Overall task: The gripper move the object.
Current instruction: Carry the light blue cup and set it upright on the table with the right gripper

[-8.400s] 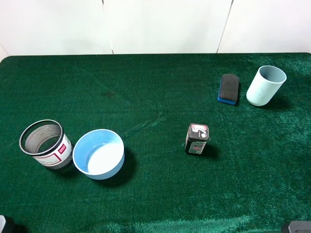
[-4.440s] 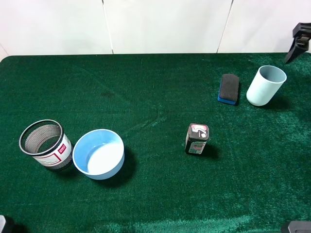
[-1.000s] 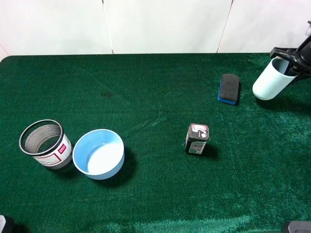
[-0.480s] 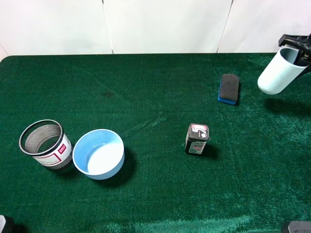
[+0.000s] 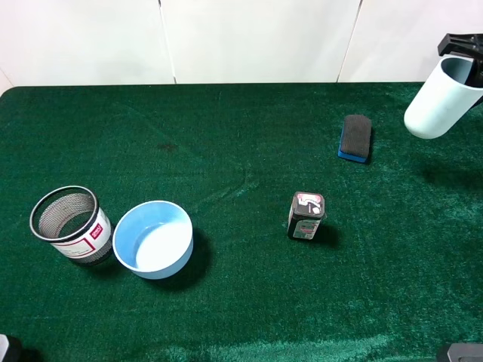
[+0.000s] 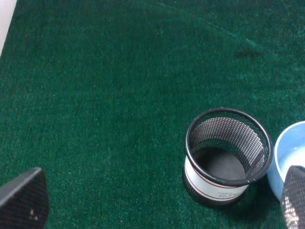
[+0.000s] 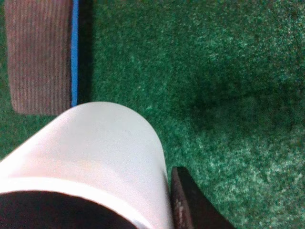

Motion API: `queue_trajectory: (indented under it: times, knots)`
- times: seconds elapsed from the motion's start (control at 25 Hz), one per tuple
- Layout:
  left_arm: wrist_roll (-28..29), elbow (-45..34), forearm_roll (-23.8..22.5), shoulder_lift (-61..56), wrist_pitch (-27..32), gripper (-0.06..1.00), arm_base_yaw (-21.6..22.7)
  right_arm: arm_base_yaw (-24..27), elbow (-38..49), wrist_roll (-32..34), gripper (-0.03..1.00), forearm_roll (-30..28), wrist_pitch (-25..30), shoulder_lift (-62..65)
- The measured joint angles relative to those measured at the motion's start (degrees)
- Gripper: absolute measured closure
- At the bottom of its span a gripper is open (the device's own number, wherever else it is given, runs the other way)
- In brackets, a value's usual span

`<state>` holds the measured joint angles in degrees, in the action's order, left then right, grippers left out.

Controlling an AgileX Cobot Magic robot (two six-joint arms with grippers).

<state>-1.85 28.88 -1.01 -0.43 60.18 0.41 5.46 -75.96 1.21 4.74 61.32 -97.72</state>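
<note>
The right gripper (image 5: 463, 47) is largely cut off by the frame edge. It is clamped on the cup (image 5: 440, 102), which is held tilted above the far right of the table (image 5: 226, 136). The left gripper (image 6: 157, 202) is spread wide. The label on the tin (image 5: 306, 215) cannot be read.

labels on mesh cup (image 5: 70, 226), black box (image 5: 306, 216): print unreadable.

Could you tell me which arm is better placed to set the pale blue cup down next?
The right. Its claw grips the cup, lifted and tilted above the green cloth; the left claw hangs open near the mesh holder, at the opposite end.
</note>
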Motion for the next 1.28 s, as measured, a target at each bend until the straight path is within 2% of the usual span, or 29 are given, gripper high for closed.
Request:
queue_trajectory:
  times: [0.48, 1.04, 1.28]
  knots:
    - [-0.06, 0.0, 0.0, 0.0, 0.0, -0.05, 0.0, -9.66, 0.0, 1.88, 0.96, -1.63, 3.24, 2.85]
    - [-0.06, 0.0, 0.0, 0.0, 0.0, -0.05, 0.0, -22.82, 0.0, 5.22, 0.96, -4.38, 3.08, 2.85]
    - [-0.06, 0.0, 0.0, 0.0, 0.0, -0.05, 0.0, -28.48, 0.27, 8.54, 0.96, -6.45, 0.49, 2.85]
